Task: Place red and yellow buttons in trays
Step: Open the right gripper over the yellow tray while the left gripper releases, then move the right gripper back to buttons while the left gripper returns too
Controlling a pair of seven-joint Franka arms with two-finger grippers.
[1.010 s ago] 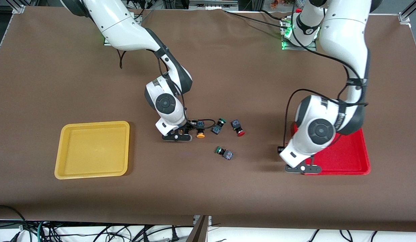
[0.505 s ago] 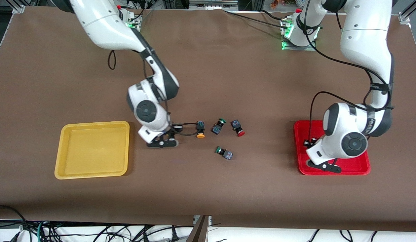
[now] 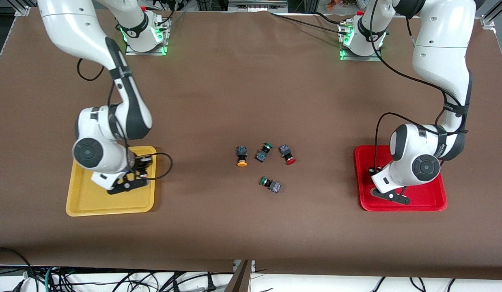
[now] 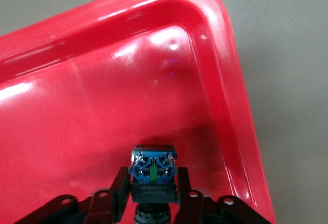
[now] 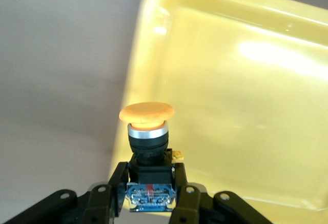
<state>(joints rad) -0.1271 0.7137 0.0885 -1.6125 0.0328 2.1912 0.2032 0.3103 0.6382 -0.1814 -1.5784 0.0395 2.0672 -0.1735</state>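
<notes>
The brown table (image 3: 251,89) carries two shallow plastic trays well apart: the yellow tray (image 3: 85,205) at the right arm's end and the red tray (image 3: 433,202) at the left arm's end, both stiff, glossy and probably slick inside, so a button set down tilted could skid or roll on its round cap. The right gripper (image 5: 149,193) hangs over the yellow tray near its rim, its fingers clamped on the dark blocky body of a yellow-capped button (image 5: 147,131), cap pointing away from the wrist. The left gripper (image 4: 154,198) is over the red tray beside a corner, its fingers pressed against the sides of a button body (image 4: 154,175) whose blue terminal end faces the camera; the cap colour is hidden there. Between the trays, loose on the table, lie another yellow-capped button (image 3: 242,156), a red-capped button (image 3: 287,154) and two green-capped switches (image 3: 263,152) (image 3: 271,184). These switches look small, light and rigid; the flat-sided body looks like the surest place to pinch, since the domed cap and metal collar seem smooth and would likely slip.
</notes>
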